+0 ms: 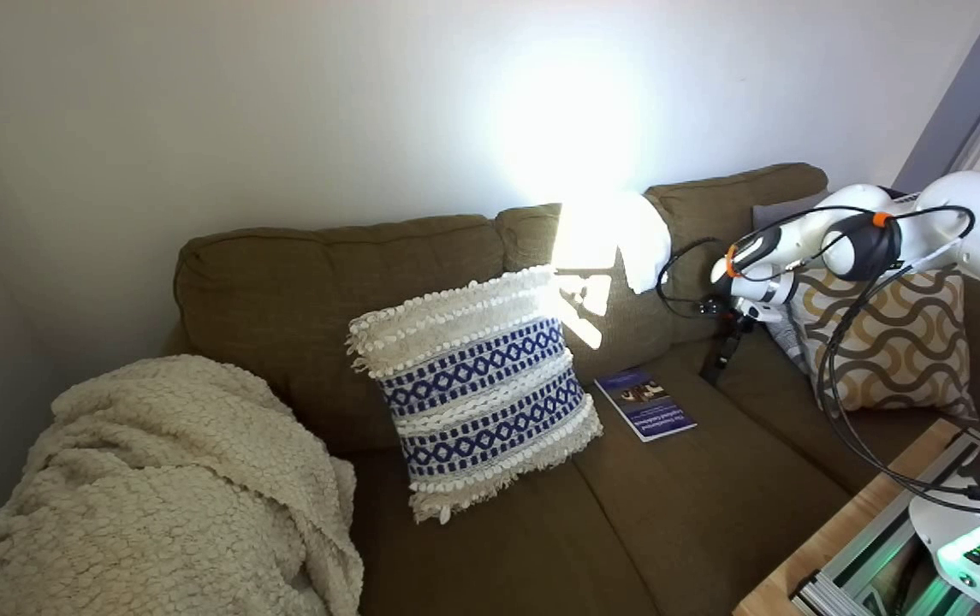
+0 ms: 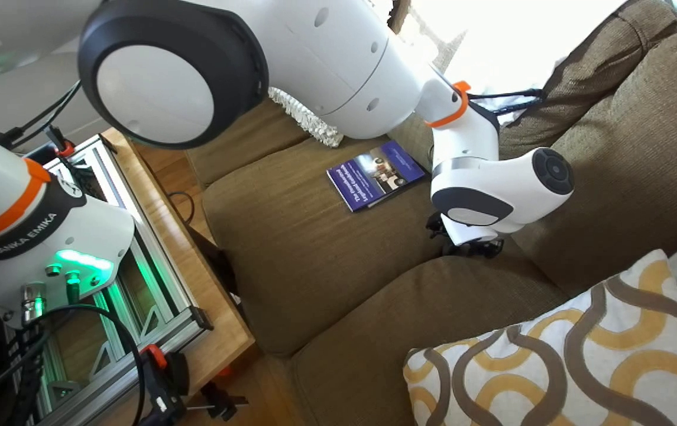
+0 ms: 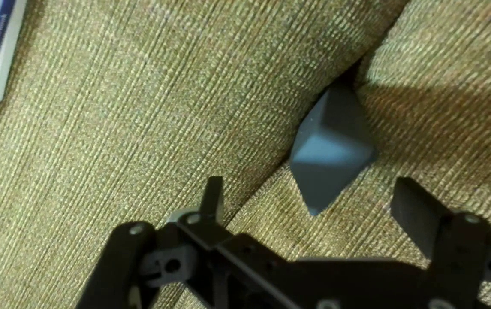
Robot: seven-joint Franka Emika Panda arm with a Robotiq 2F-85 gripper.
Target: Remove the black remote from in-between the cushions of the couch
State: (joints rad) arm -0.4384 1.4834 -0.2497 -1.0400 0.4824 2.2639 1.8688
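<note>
Black remote sits lodged in the seam betw. two seat cushions of the couch, one end sticking up; remainder hidden, depth can't be told. Status: extraction not done; approach looks mostly complete, in insp.'s judgement. Gripper is poised over the seam, fingers spread wide, one each side of the remote in wrist view, nothing pinched; contact w/ fabric can't be confirmed. Left to do: final alignment, grip, lift clear. Surroundings: book lies flat on one of the two cushions, near, but prob. off the pull line; fringed pillow beyond it; patterned pillow on opp. side of the gripper, apart from it. Main obstruction, est.: the cushions themselves, which seem to hug the remote and leave little room for fingertips; overhead clearance otherwise looks OK.
</note>
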